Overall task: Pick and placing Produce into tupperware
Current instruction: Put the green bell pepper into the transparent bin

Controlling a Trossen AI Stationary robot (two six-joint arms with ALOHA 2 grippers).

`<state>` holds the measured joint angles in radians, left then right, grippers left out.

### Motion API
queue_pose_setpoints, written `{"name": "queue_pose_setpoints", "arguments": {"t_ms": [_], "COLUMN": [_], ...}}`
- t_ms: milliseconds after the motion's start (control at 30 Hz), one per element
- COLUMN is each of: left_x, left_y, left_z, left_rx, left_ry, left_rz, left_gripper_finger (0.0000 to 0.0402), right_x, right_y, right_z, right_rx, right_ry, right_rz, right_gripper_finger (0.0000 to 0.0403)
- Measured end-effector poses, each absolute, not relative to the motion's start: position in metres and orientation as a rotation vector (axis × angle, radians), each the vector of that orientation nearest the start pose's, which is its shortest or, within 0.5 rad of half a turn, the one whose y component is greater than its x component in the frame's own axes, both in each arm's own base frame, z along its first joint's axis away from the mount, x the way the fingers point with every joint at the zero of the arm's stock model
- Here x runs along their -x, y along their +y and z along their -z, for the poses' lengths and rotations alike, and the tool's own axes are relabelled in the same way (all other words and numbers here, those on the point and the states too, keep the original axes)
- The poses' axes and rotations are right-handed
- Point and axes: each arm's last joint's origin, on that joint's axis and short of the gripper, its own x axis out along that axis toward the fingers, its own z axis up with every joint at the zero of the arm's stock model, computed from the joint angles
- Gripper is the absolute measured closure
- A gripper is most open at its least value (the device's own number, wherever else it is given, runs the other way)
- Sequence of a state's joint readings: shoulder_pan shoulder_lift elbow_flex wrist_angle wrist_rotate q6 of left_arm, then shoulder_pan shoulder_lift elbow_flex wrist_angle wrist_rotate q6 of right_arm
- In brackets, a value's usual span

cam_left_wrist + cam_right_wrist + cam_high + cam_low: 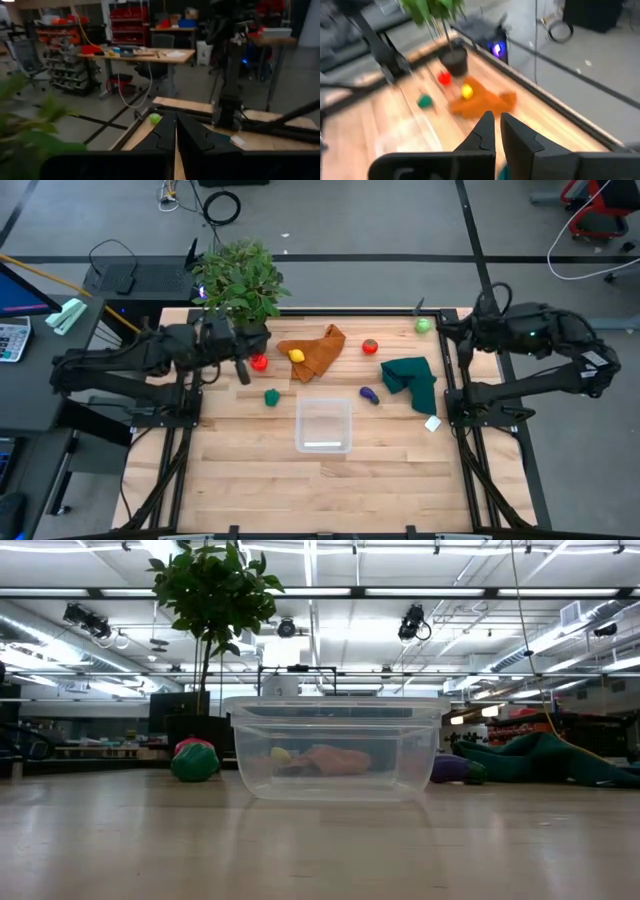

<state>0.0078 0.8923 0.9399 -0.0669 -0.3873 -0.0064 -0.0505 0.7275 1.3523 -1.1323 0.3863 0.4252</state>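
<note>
Pale wooden tabletop (250, 480): left gripper (243, 372), jaws closed and empty high above it, pointing nearly level.

Showing on pale wooden tabletop (250, 480): clear tupperware (323, 425), orange cloth (318, 352) carrying yellow piece (296, 355), dark green cloth (412, 379), two red pieces (259, 362) (370, 347), two green pieces (271, 396) (424, 325), purple piece (369, 394).
</note>
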Motion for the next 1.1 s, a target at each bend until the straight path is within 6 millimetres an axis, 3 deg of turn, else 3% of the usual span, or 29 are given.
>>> {"name": "queue_pose_setpoints", "arguments": {"t_ms": [400,633,1100], "left_x": [-0.221,-0.229,-0.228], "left_y": [0.004,0.003,0.006], "left_z": [-0.354,-0.342,-0.340], "left_rx": [0.087,0.138,0.212], "left_ry": [0.167,0.243,0.249], "left_rz": [-0.367,-0.378,-0.401], "left_gripper_finger": [0.0380,0.0385,0.0382], "right_x": [-0.085,-0.096,-0.104], "right_y": [-0.013,-0.014,-0.014], "right_z": [-0.397,-0.387,-0.378], "right_rx": [-0.310,-0.278,-0.333], "right_ry": [0.718,0.870,0.989], "right_rz": [0.513,0.538,0.611], "right_gripper_finger": [0.0402,0.0402,0.0402]}}
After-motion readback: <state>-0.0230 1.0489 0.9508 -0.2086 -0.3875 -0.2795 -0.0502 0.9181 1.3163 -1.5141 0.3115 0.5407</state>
